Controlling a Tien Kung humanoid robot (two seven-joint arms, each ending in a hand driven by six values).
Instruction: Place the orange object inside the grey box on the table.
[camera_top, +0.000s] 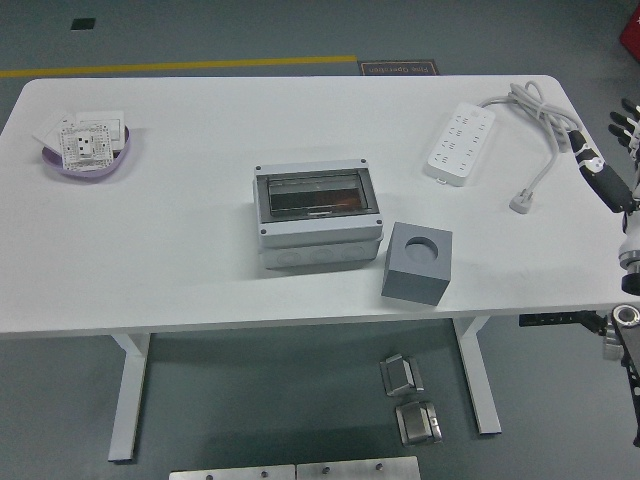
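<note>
Even, bright overhead light, soft faint shadows, sharp focus throughout.

Near the middle of the table (150, 270) I have the enclosure box (318, 214), lid shut. Just to its right and a little nearer to me sits the block (417, 263) with a round hole in its top face, close to the box but not touching it. Behind and to the right of both lies the power strip (460, 141), angled, its cable (540, 115) looping toward the far right corner and running back to a plug (522, 203) lying on the table right of the strip. At the far left sits a bowl (88, 160) with wall sockets (86, 139) piled in it. My right hand (612, 165) is off the table's right edge. On the floor, under the near edge, lie two metal parts (410, 399).
</note>
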